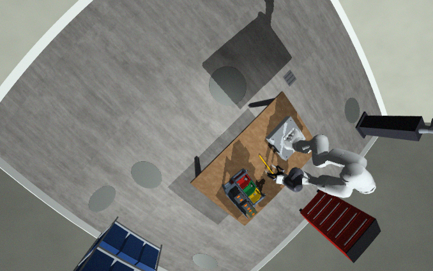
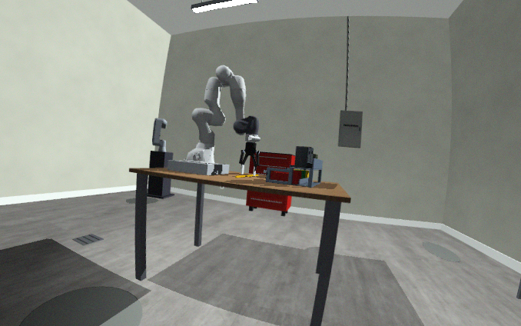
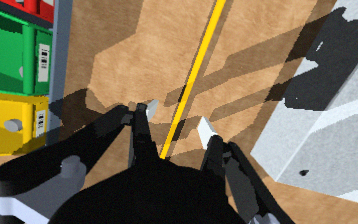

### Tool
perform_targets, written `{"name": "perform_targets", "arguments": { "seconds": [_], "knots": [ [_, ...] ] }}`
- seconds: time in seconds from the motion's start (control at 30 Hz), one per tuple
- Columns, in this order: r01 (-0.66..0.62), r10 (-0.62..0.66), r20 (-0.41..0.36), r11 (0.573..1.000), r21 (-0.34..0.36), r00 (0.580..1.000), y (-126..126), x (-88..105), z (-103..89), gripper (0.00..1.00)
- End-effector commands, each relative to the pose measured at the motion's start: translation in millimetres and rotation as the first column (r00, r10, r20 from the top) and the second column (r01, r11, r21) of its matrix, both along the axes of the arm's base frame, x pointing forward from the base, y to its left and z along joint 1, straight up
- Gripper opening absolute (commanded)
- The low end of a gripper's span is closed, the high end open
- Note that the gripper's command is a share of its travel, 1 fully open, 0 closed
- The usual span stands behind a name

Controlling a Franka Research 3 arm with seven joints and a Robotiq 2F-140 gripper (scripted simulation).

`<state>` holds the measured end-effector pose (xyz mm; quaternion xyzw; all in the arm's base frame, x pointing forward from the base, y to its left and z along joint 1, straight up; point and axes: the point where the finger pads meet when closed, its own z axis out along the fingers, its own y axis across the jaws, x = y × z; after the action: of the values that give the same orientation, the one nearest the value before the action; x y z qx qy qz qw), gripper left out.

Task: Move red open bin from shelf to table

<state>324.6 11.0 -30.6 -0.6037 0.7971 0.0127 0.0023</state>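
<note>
The red bin [image 1: 243, 181] sits shelved, well apart from the empty jaws.

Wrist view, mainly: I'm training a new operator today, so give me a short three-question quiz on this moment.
1. True or false: the gripper is holding the red bin.
2. In the wrist view, what lies on the table between the open fingers?
A. a yellow strip
B. a green bin
C. a screwdriver
3. Fill in: beside the red bin on the shelf stand a green bin and a ____ one.

Key:
1. False. The fingers are open and empty, and the red bin is on the shelf.
2. A, the yellow strip.
3. Yellow, the yellow bin.
</note>
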Motion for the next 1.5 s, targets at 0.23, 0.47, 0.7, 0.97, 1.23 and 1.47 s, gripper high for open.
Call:
{"name": "perform_targets", "arguments": {
  "seconds": [0.23, 0.47, 0.7, 0.97, 1.23, 1.47],
  "knots": [
    [0.0, 0.0, 0.0, 1.0, 0.0, 1.0, 0.0, 0.1, 0.0, 0.57],
    [0.0, 0.0, 0.0, 1.0, 0.0, 1.0, 0.0, 0.1, 0.0, 0.57],
    [0.0, 0.0, 0.0, 1.0, 0.0, 1.0, 0.0, 0.1, 0.0, 0.57],
    [0.0, 0.0, 0.0, 1.0, 0.0, 1.0, -0.1, 0.1, 20.0, 0.57],
    [0.0, 0.0, 0.0, 1.0, 0.0, 1.0, -0.2, 0.3, 50.0, 0.57],
    [0.0, 0.0, 0.0, 1.0, 0.0, 1.0, -0.2, 0.3, 50.0, 0.57]
  ]
}}
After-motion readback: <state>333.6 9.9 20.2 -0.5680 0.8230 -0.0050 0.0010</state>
